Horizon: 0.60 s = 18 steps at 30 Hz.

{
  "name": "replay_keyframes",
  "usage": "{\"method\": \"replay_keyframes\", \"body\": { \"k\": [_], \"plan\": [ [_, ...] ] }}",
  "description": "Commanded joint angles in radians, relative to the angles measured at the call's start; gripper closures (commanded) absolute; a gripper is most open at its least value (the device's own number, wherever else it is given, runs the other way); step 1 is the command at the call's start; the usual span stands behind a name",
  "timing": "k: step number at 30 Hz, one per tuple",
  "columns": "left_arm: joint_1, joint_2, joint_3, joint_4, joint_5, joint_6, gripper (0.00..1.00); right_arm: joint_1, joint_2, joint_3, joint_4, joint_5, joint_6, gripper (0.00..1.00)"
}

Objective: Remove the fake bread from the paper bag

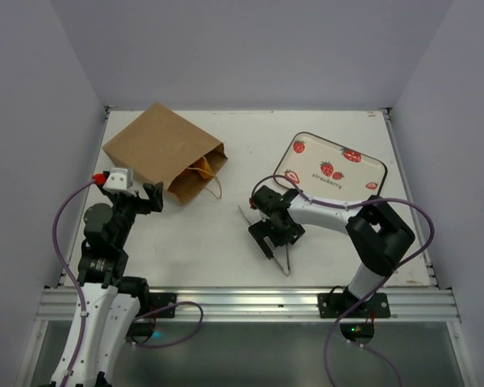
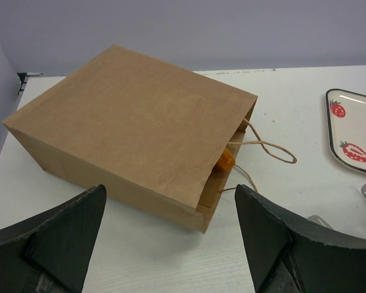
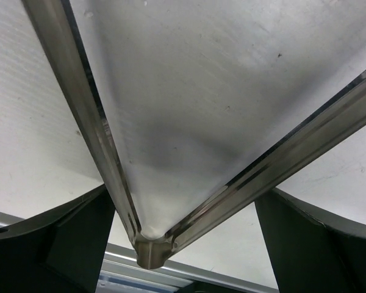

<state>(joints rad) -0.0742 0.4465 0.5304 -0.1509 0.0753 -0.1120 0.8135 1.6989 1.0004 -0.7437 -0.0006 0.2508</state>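
The brown paper bag (image 1: 157, 149) (image 2: 134, 122) lies on its side at the back left, its mouth facing right. Just inside the mouth, an orange bit of the fake bread (image 2: 226, 160) shows; the rest is hidden by the paper. My left gripper (image 1: 149, 197) (image 2: 171, 194) stands open just in front of the bag's near corner, apart from it. My right gripper (image 1: 270, 234) (image 3: 183, 204) is open and low over the table, straddling a pair of metal tongs (image 1: 283, 260) (image 3: 171, 122). Its fingers (image 3: 61, 238) stand either side of the tongs' hinge end without touching it.
A white tray (image 1: 367, 161) (image 2: 354, 125) with strawberry prints sits at the back right. The bag's twisted paper handles (image 1: 215, 190) (image 2: 274, 149) trail onto the table. White walls close in the table on three sides. A metal rail (image 1: 250, 302) runs along the near edge.
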Motion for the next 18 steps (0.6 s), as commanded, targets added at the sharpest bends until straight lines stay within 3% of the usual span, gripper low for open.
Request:
{"method": "replay_keyframes", "body": {
  "k": [1, 11, 18],
  "plan": [
    [0.001, -0.011, -0.001, 0.017, 0.009, 0.008, 0.10, 0.000, 0.028, 0.035, 0.113, 0.099, 0.007, 0.02],
    [0.001, -0.019, 0.000, 0.019, 0.009, 0.009, 0.10, 0.003, 0.035, 0.027, 0.130, 0.156, 0.013, 0.05],
    [0.001, -0.023, 0.000, 0.019, 0.008, 0.011, 0.10, 0.003, 0.033, 0.015, 0.139, 0.126, 0.008, 0.16]
  ]
}}
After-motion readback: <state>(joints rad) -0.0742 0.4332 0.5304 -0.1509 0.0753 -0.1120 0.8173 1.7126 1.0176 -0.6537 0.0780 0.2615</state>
